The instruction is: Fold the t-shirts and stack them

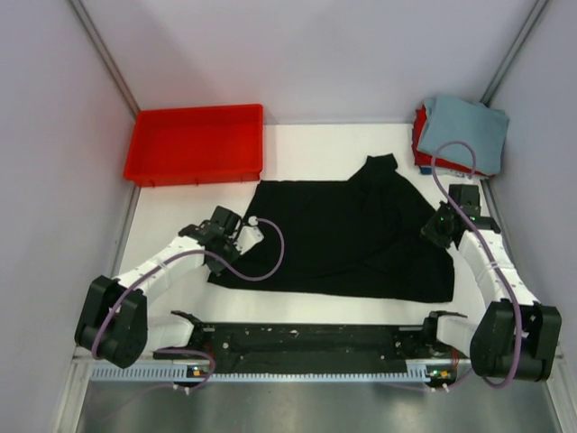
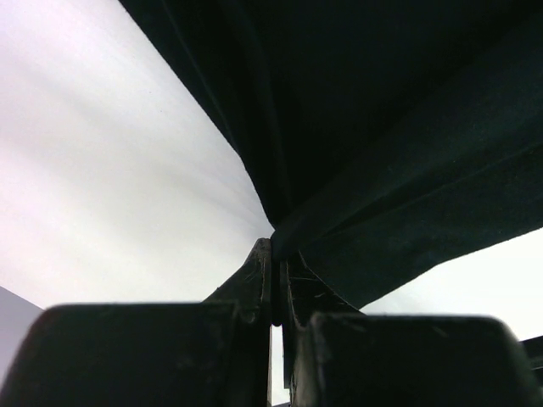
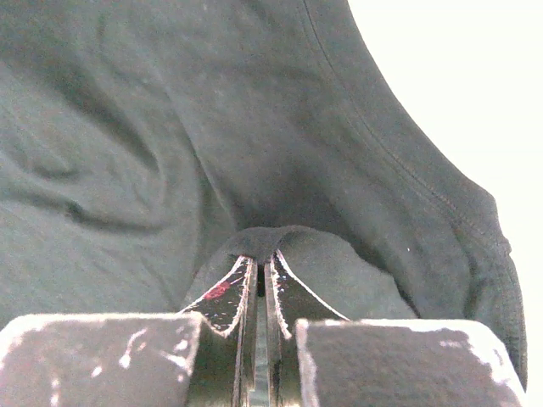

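A large black t-shirt (image 1: 347, 230) lies spread on the white table, partly folded, with a bunched part at its far edge. My left gripper (image 1: 251, 232) is shut on the shirt's left edge; in the left wrist view the black cloth (image 2: 382, 136) is pinched between the fingertips (image 2: 265, 254). My right gripper (image 1: 436, 231) is shut on the shirt's right edge; in the right wrist view a fold of black cloth (image 3: 280, 239) sits over the closed tips. A folded grey-blue t-shirt (image 1: 464, 131) lies on a red one (image 1: 420, 135) at the far right corner.
A red plastic tray (image 1: 196, 144) stands at the far left. Grey walls close in both sides. The arms' base rail (image 1: 306, 343) runs along the near edge.
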